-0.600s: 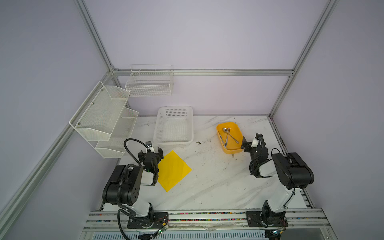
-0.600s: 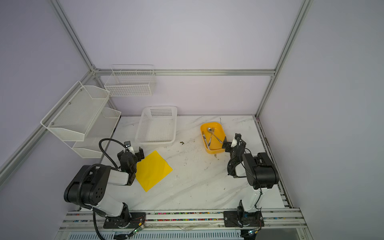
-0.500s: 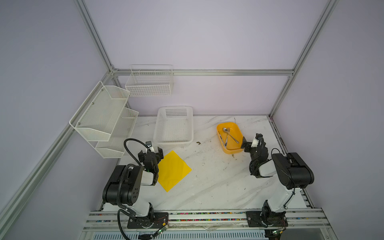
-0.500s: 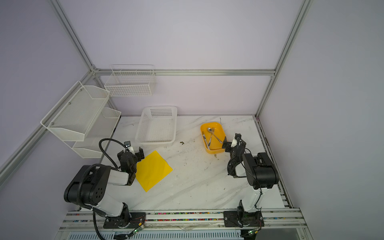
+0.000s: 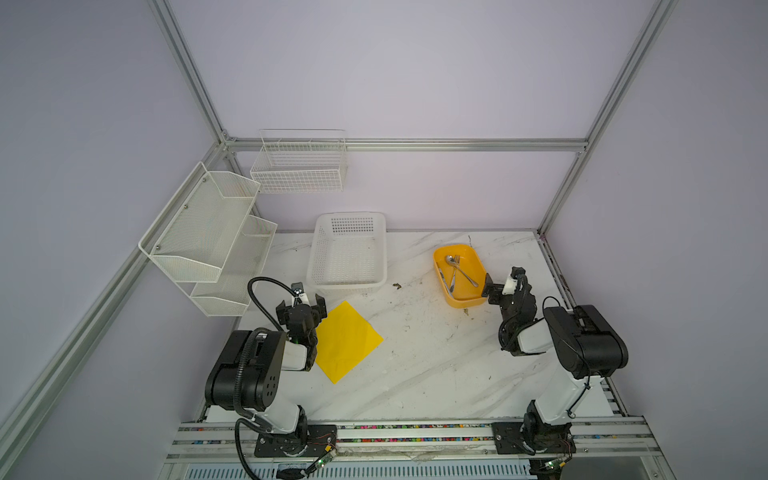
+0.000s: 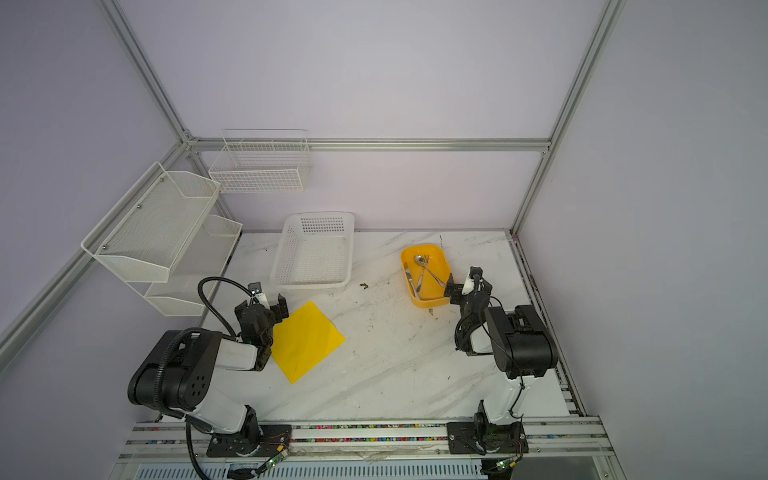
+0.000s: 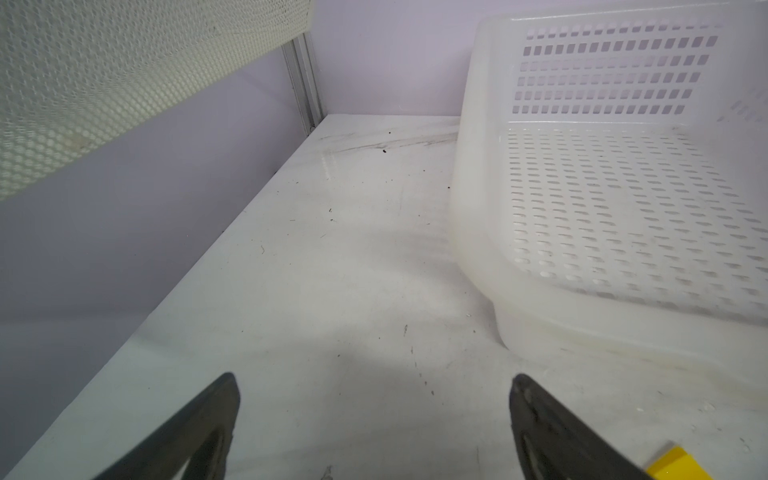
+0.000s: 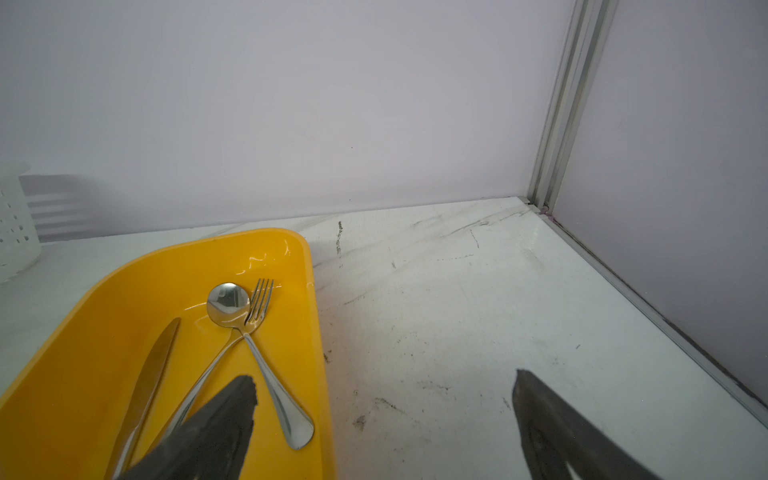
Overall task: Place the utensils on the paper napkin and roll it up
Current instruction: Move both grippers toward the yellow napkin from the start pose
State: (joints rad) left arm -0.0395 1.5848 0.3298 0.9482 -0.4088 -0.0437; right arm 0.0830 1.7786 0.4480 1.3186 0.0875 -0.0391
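surface: a white marble-patterned table top (image 5: 419, 374), scuffed with dark marks, is enclosed by lilac walls and an aluminium frame.
storage: a mesh shelf (image 5: 208, 237) and a wire basket (image 5: 299, 166) are mounted at the upper left of both top views; a white perforated basket (image 5: 349, 253) is set on the table below them, towards the centre.
tub: an orange-yellow tub (image 5: 466, 301) is placed right of centre, well apart from the perforated basket.
utensils (image 5: 455, 272): all three are laid inside the tub — the spoon (image 8: 227, 305) and fork (image 8: 261, 297) with handles crossed, the knife (image 8: 151, 370) alongside.
paper napkin (image 5: 347, 340): it is spread flat on the table, lower left of centre, turned like a diamond and well apart from the tub.
left gripper (image 5: 300, 306): the jaws are held wide apart with nothing between them; it is positioned at the napkin's upper left edge, between the napkin and the perforated basket.
right gripper (image 5: 503, 281): the jaws are spread wide and nothing is gripped — it is held just beside the tub's lower right corner; in the right wrist view one finger (image 8: 216, 428) is seen over the tub, across the fork handle, the other over bare table.
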